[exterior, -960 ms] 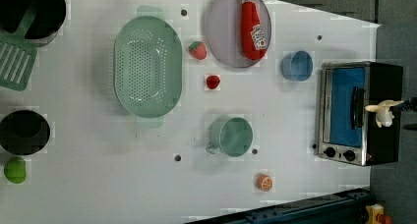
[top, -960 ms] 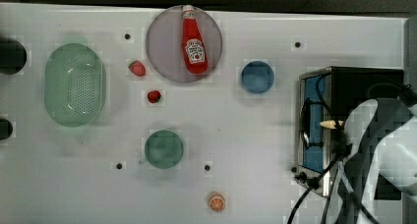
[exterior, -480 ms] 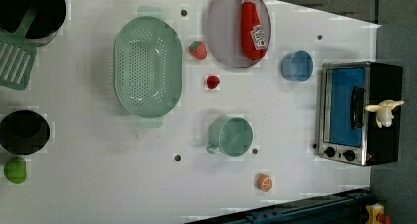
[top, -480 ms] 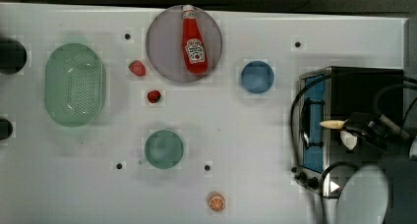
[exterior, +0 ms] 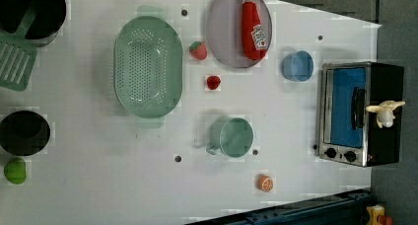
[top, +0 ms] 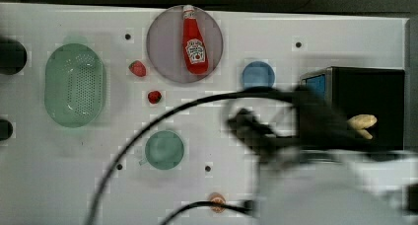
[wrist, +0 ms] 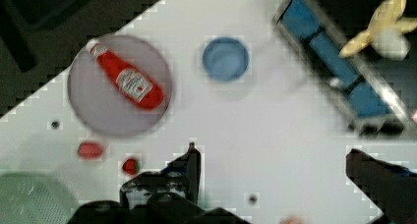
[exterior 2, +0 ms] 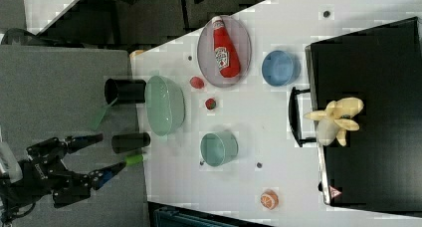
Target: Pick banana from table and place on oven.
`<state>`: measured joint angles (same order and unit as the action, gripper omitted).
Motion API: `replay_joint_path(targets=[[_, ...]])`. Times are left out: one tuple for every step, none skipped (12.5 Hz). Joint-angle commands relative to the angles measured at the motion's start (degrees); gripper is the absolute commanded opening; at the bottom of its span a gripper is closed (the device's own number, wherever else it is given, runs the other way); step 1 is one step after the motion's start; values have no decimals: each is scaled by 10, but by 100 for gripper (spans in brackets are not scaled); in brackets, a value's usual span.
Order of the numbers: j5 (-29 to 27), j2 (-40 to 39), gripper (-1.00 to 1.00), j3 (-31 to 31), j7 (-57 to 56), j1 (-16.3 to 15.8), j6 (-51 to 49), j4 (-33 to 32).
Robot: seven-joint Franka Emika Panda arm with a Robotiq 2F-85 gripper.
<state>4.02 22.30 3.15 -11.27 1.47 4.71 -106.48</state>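
Banana [exterior 2: 336, 118] lying on oven [exterior 2: 378, 152] top, near the handle edge, placed there as the task's goal. Gripper [wrist: 275, 165] standing spread wide, gripping nothing, well apart from oven.

One banana [exterior 2: 334, 120] lies on one oven [exterior 2: 368, 107], which stands on one white table [exterior: 296, 185]. The table carries one ketchup bottle [exterior: 253, 25] on one round plate [exterior: 224, 32], one blue bowl [exterior: 297, 66], one green mug [exterior: 231, 136] and one green colander [exterior: 147, 66]. There are two small red fruits [exterior: 198, 50], one orange slice [exterior: 265, 183], two black cups [exterior 2: 124, 91], one green spatula [exterior: 17, 62] and one lime-green item [exterior: 15, 170].
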Motion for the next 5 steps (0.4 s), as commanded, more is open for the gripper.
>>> replay_joint_path(targets=[[-6, -17, 100, -28, 143, -8, -8, -70], [-15, -12, 100, -28, 143, -8, -9, -78], [-21, -9, 100, -25, 143, -8, -10, -84], [-21, -7, 100, -20, 143, -8, -10, -88], [-21, -7, 100, -17, 143, -8, -10, -89]])
